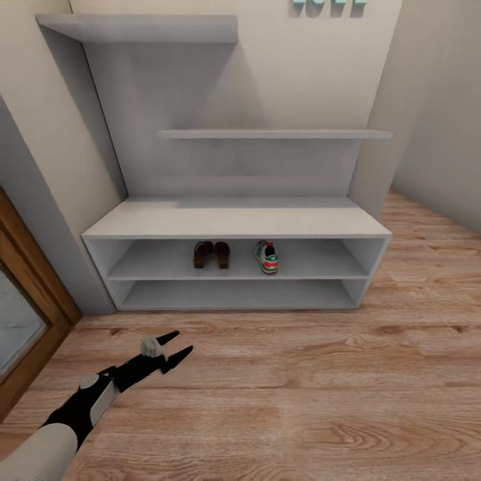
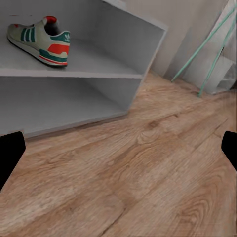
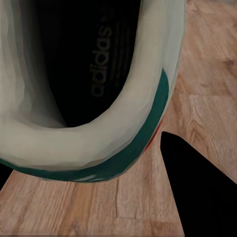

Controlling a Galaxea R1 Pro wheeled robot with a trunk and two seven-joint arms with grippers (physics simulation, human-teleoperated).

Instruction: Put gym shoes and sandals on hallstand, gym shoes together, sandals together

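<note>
The light grey hallstand [image 1: 234, 220] stands against the wall. Its upper compartment holds the two dark brown sandals [image 1: 212, 254] side by side, with one white-and-green gym shoe [image 1: 267, 256] a short gap to their right. My left gripper [image 1: 175, 344] hangs open and empty low over the corridor floor [image 1: 300, 401] in front of the rack. The left wrist view has that shelved gym shoe [image 2: 39, 42] ahead of the gripper [image 2: 118, 153]. My right gripper [image 3: 118, 143] holds the other gym shoe [image 3: 74, 128] by its heel rim above the floor, one black finger [image 3: 197, 187] outside the shoe wall.
A wood-framed door or mirror [image 1: 27, 314] borders the floor at the left. A wall corner [image 1: 427, 133] closes the left side of the rack. Thin teal rods [image 2: 207, 54] lean beside the rack's end. The lower compartment [image 1: 234, 294] holds nothing.
</note>
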